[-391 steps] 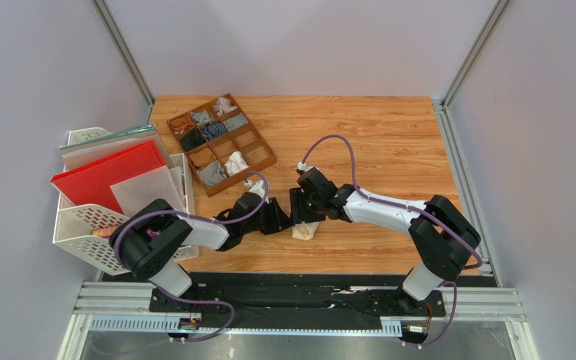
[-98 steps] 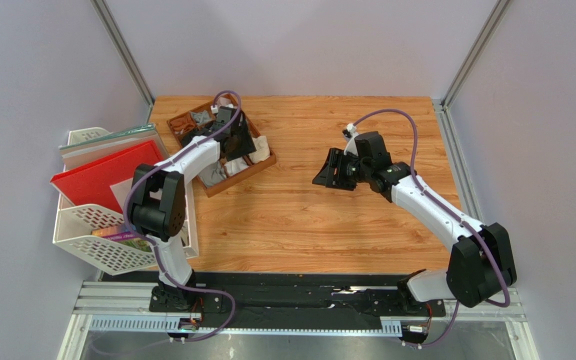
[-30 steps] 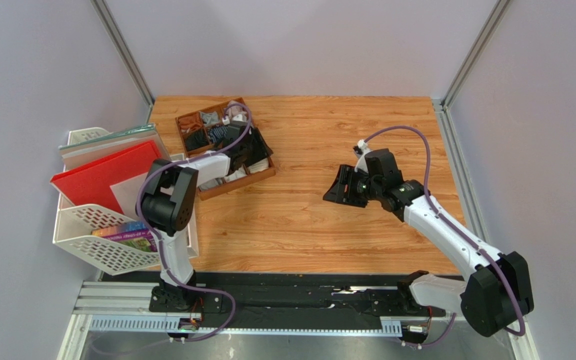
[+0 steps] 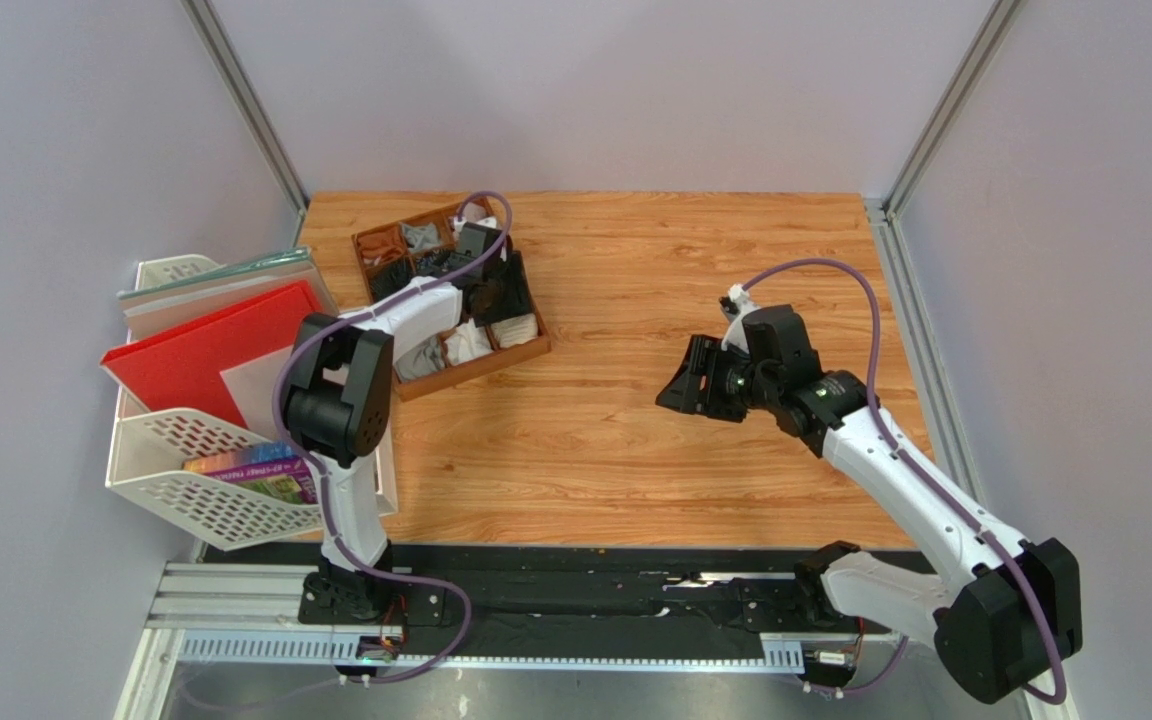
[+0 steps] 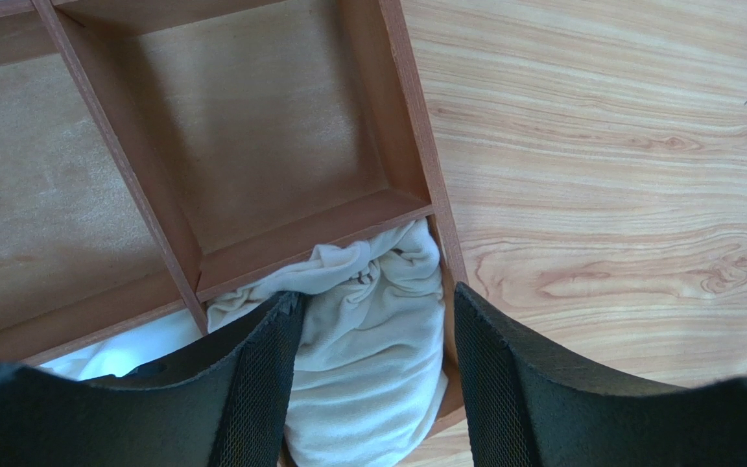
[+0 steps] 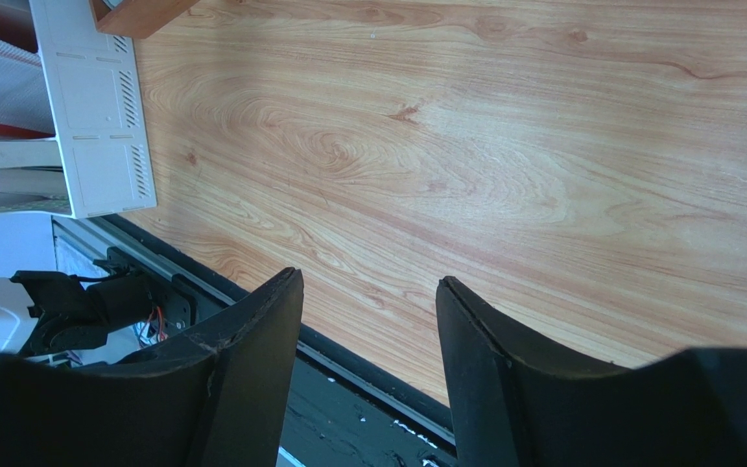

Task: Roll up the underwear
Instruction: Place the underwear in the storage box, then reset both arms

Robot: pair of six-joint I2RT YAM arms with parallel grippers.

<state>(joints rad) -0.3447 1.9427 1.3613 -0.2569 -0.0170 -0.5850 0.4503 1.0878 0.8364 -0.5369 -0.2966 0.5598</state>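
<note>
A cream-beige rolled underwear (image 5: 373, 360) lies in the near corner compartment of the brown wooden tray (image 5: 409, 117). My left gripper (image 5: 375, 294) hovers just over it, open, with a finger on each side of the roll. A second, white underwear (image 5: 134, 345) shows in the compartment beside it. From above, the left gripper (image 4: 489, 285) is over the tray (image 4: 495, 357), and both pale rolls (image 4: 465, 344) sit along the tray's near side. My right gripper (image 4: 687, 383) hangs open and empty over bare wood at mid-right; the right gripper (image 6: 369, 278) has nothing between its fingers.
The tray's far compartments hold small grey, brown and dark rolled garments (image 4: 402, 248). A white file rack (image 4: 177, 473) with a red folder (image 4: 214, 353) stands at the left table edge. The black base rail (image 4: 597, 578) runs along the near edge.
The cream underwear that lay on the table between both grippers now sits in the tray. Since the earlier pictures the left jaws widened a lot and the right arm drew back to the right.
</note>
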